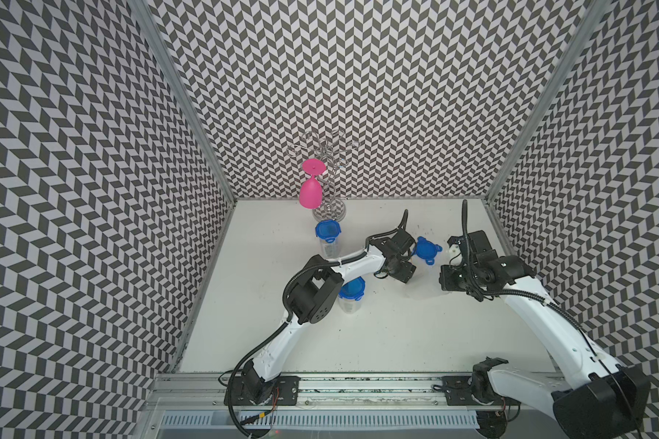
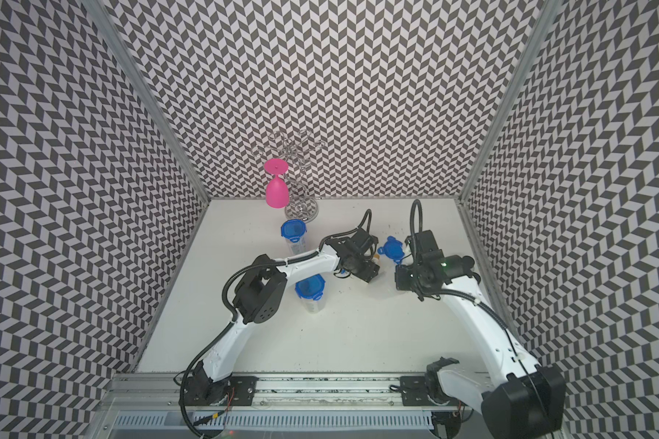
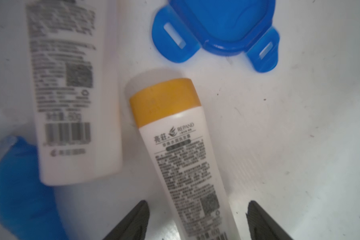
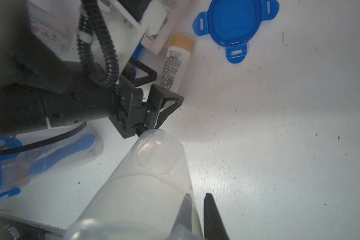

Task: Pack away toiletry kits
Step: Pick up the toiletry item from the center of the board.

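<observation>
White table (image 1: 396, 342); bottle (image 3: 181, 158), blue lid (image 3: 216, 25)

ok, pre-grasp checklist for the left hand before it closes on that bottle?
1. Jaws open, left hand straddling yellow-capped bottle: ok.
2. Bottle lying flat on table, cap on: ok.
3. No contact with second bottle: ok.
4. Support grip, right hand shut on clear jar wall: ok.
5. Jar empty, loose lid off: ok.
6. Jar upright for loading: cannot tell.
</observation>
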`<state>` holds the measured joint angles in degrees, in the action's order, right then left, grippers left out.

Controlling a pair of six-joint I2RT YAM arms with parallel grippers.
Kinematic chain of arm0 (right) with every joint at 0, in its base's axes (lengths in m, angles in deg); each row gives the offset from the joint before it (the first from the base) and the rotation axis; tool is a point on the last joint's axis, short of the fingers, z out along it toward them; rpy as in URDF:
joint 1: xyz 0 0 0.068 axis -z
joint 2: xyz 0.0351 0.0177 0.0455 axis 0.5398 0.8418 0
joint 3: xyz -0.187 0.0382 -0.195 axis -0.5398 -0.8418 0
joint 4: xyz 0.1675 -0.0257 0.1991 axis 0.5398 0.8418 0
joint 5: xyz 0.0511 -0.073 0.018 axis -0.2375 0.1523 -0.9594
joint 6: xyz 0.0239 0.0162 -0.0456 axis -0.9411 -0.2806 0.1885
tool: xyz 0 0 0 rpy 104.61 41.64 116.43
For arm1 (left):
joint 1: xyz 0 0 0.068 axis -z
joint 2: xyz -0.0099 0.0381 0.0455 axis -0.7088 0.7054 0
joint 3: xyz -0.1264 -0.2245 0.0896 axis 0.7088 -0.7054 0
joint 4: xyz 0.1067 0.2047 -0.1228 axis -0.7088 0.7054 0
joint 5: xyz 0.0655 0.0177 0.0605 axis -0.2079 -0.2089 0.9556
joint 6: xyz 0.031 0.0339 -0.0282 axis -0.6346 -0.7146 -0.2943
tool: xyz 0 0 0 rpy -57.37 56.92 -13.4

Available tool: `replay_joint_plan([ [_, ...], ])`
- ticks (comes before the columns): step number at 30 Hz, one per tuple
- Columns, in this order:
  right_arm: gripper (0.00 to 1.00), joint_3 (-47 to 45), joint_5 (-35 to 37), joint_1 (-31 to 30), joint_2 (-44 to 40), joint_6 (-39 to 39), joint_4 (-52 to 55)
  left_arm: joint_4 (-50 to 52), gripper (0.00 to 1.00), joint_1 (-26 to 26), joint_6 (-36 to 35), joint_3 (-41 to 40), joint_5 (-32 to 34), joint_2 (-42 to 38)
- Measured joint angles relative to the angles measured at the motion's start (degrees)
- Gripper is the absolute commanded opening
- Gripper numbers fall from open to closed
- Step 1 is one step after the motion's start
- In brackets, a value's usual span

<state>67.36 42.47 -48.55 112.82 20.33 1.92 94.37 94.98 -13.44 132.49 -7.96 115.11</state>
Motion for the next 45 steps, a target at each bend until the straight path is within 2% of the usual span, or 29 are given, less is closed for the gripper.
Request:
replay_joint_plan([
  [3,0.01,-2.1,0.1,-1.1,-0.2,-1.3,0.2,0.0,0.68,0.7,-1.0,0.5,2.6,0.7],
  [5,0.01,-2.9,0.8,-1.9,0.0,-1.9,0.4,0.0,0.61,0.9,-1.7,0.5,4.7,0.8],
  [10,0.01,-2.9,3.0,-5.5,1.2,-3.4,0.5,0.2,0.32,0.9,-2.6,0.4,8.1,0.9],
  [12,0.02,-2.8,3.8,-6.5,2.0,-3.7,0.5,0.0,0.22,0.5,-2.9,0.3,8.2,0.9],
  [14,0.02,-2.5,4.3,-7.3,3.0,-3.8,0.1,-0.3,0.08,0.1,-3.0,0.3,7.8,0.7],
  [16,0.03,-2.5,5.0,-7.8,4.0,-3.8,-0.4,-0.9,0.02,-0.5,-2.8,0.0,7.0,0.4],
  [23,0.07,-2.5,6.9,-10.4,7.3,-3.8,-2.2,-2.1,0.00,-4.5,-1.2,-5.7,2.6,-3.5],
  [26,0.12,-2.5,7.3,-12.2,8.7,-3.8,-3.0,-2.1,0.00,-6.2,-0.9,-7.6,1.7,-5.8],
  [31,0.29,-2.3,7.6,-13.3,9.2,-3.8,-3.2,-2.7,0.00,-7.6,0.3,-10.5,0.0,-11.3],
  [35,0.34,-0.3,8.4,-13.7,9.2,-3.8,-3.0,-4.4,0.00,-7.2,0.7,-11.7,-1.9,-15.5],
  [38,0.41,1.6,8.8,-14.1,9.2,-3.8,-3.0,-6.2,0.00,-7.1,0.7,-13.3,-2.7,-18.7],
  [41,0.44,3.0,8.8,-14.5,8.7,-3.8,-3.1,-9.0,0.00,-7.1,0.2,-18.0,-3.1,-23.3],
  [45,0.47,4.3,8.2,-14.8,7.0,-3.7,-3.2,-14.0,0.00,-7.1,-1.4,-28.6,-3.0,-32.3],
])
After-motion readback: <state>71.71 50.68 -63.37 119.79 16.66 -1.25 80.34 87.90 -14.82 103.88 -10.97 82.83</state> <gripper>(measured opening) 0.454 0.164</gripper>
